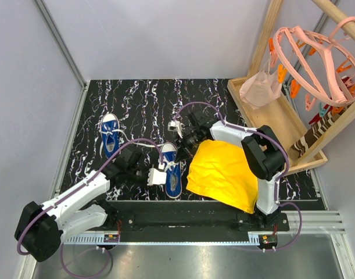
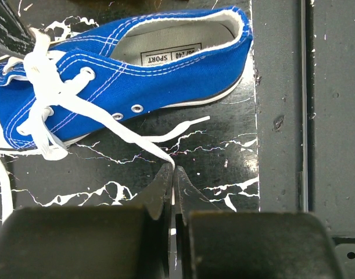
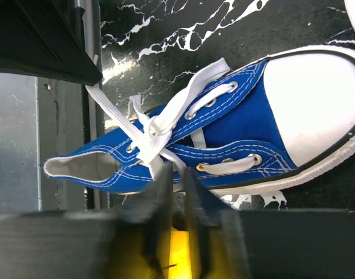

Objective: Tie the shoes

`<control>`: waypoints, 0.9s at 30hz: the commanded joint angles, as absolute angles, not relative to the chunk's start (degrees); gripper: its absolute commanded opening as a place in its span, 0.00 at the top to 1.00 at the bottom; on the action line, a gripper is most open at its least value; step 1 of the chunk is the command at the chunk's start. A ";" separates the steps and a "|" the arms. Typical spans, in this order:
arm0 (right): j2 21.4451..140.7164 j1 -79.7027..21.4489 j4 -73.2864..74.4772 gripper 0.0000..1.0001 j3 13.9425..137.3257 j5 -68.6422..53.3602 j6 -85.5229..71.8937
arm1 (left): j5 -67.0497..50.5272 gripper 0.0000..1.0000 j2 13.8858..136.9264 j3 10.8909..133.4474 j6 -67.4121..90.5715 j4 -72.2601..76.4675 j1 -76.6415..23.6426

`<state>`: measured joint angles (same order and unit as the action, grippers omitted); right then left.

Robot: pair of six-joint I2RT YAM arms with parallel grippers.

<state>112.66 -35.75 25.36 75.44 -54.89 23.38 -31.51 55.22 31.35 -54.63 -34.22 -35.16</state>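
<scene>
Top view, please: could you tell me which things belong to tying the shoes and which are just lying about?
For the job: near blue shoe, far blue shoe, white laces.
Lying about: yellow cloth, pale pink cloth, wooden rack.

Light: bright, even, overhead.
Shadows: soft, faint, beside the shoe [image 2: 183, 70] beyond the left claw [image 2: 172, 171].
Blur: near bodies of left claw and right claw [image 3: 178, 174]; lace [image 2: 142, 139] ahead sharp.

Top external view looks down from 6 o'clock toward 12, wide over the table [image 1: 142, 99]; wrist views sit close behind the left end effector [image 2: 172, 174] and right end effector [image 3: 178, 174]; all share the near shoe [image 1: 173, 185].
</scene>
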 commanded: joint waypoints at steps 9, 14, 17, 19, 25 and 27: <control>106.00 -36.91 22.59 1.00 72.43 -47.82 21.72 | -38.15 0.49 55.01 35.94 -41.76 -27.01 -20.84; 103.71 -36.91 19.69 1.00 70.05 -45.44 19.08 | -35.06 0.44 60.46 36.47 -43.48 -15.40 -20.04; 103.54 -36.91 19.16 1.00 69.70 -44.83 18.55 | -36.21 0.44 64.50 36.74 -47.79 -11.71 -20.04; 103.54 -36.91 18.90 1.00 69.52 -44.74 18.11 | -37.35 0.44 67.05 36.56 -50.09 -9.76 -20.39; 103.27 -37.18 17.93 1.00 69.26 -44.65 17.05 | -38.58 0.47 73.38 38.05 -57.38 -6.50 -22.50; 103.01 -37.26 17.75 1.00 68.82 -44.30 16.70 | -39.63 0.47 74.87 38.58 -59.85 -6.77 -23.37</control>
